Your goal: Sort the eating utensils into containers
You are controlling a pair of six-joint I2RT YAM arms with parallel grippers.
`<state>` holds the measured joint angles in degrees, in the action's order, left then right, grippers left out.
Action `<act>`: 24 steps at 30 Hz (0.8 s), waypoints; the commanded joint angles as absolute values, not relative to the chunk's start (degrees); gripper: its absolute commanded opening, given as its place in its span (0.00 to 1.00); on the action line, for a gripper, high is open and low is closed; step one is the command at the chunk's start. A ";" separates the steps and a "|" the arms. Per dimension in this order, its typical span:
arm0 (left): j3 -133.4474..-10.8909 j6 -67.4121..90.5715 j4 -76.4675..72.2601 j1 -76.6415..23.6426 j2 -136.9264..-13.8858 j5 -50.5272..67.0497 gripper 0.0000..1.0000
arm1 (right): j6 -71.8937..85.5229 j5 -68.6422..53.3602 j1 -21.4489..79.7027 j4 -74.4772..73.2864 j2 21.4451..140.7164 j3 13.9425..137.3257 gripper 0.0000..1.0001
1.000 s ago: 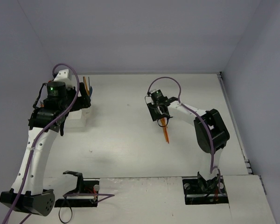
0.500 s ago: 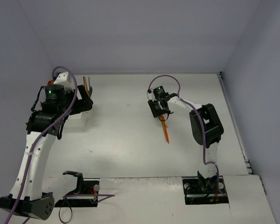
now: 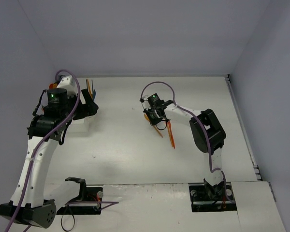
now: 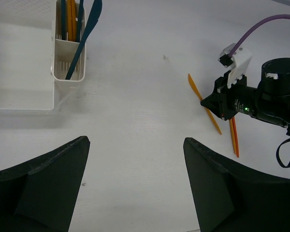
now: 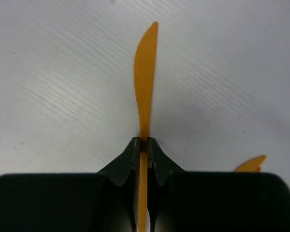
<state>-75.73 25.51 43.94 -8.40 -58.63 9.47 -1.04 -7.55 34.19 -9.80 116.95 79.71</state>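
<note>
The orange knife (image 5: 145, 82) is pinched near its middle by the right gripper (image 5: 145, 144), whose two black fingers are pressed together on the thin handle, with the serrated blade reaching forward over the table (image 4: 135, 96). It is well apart from the narrow white bin (image 4: 67, 65) on the far left, which already holds upright blue and orange utensils (image 4: 73, 24). The knife is thin, smooth, slightly glossy plastic, flat and tapering to a point, with fine teeth along one edge. The bin is ribbed, translucent white plastic with a small mouth, and the table is matt white. The main risk is probably the grip itself: a slim, slick strip held on so narrow a contact could pivot or slide between the pads during the long carry leftward, and arrive tilted or fall. A second hazard may be the crowded, narrow opening, where the tip could catch the rim or knock against the handles standing inside. A second orange utensil (image 4: 234, 140) lies on the table just beside the gripper. The left gripper (image 4: 135, 141) is spread wide and empty above bare table near the bin, where the two arms could crowd each other.
</note>
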 commanded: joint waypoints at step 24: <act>-73.97 37.21 34.97 -9.58 -58.40 20.03 0.76 | 18.98 -10.98 52.11 9.70 91.72 79.76 0.00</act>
